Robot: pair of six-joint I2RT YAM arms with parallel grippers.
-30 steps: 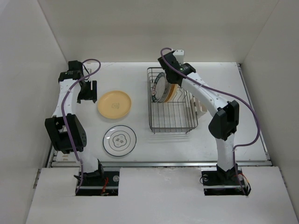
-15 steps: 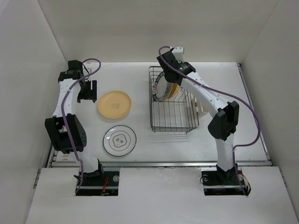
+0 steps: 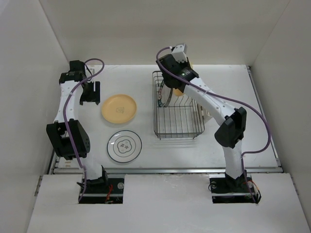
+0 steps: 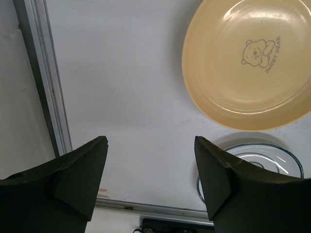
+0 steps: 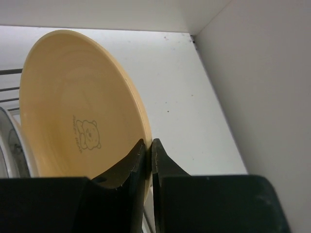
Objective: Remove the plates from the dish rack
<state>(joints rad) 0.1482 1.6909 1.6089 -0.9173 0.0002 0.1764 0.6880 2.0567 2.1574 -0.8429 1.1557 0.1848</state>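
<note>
- The orange-yellow plate [image 5: 73, 111] is round and glossy, with a shallow well and a small line drawing of a bear printed on its face.
- It is held on edge in my right claw, being lifted out of the far end of the dish rack [image 3: 178, 134], just beside a white plate with a teal patterned rim [image 5: 12, 145], which is also on edge.
- My right claw [image 5: 148, 145] is pinched narrow on the orange-yellow plate's rim, one finger on the face and the other on the back, so the plate's disc rises up and to the left of my fingers in my wrist view.
- I cannot tell whether its lower edge is clear of the rack's prongs, since my own fingers hide that part.
- A pale yellow plate [image 4: 248, 63] lies flat on the table [image 4: 126, 73] left of the rack, face up, with a bear and the words "SWEET BEAR" in its well.
- A white plate with a thin dark rim [image 3: 125, 146] and a dark centre motif lies flat just on the near side of the pale yellow one.
- My left claw [image 4: 149, 143] hangs wide and holds nothing, over bare table. The pale yellow plate is just off to its right, apart from both fingers.
</note>
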